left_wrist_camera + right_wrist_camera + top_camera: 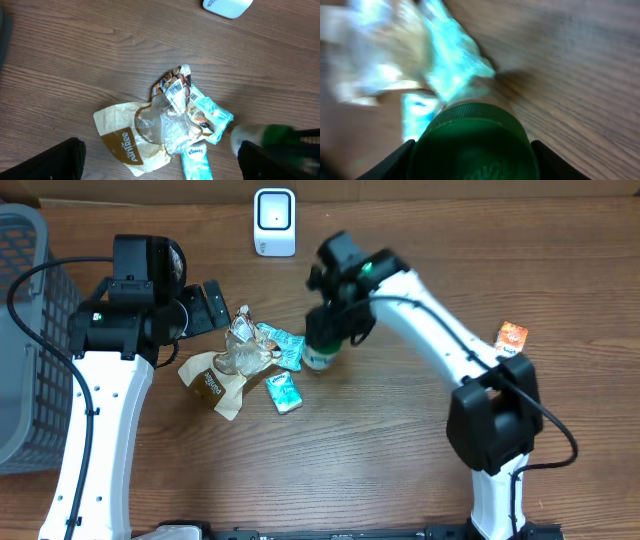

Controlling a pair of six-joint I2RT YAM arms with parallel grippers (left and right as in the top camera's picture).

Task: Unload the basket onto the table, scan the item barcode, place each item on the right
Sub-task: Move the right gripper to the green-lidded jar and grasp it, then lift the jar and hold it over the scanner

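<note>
A small bottle (pixel 319 359) with a green cap (pixel 475 145) and a white body is held in the air above the wooden table, right of a pile of packets. My right gripper (pixel 332 332) is over it, and the right wrist view shows both fingers pressed against the sides of the cap. The bottle also appears blurred in the left wrist view (pixel 255 137). My left gripper (pixel 213 308) stands open above the pile's left side, nothing between its fingers (pixel 45 160). The white scanner (pixel 274 222) sits at the table's far edge.
The pile holds a brown pouch (pixel 212 380), a crumpled clear wrapper with a barcode (pixel 175 92), a teal packet (pixel 282 345) and a Kleenex pack (pixel 284 392). A grey basket (pixel 20 330) stands far left. An orange packet (pixel 511 336) lies at the right.
</note>
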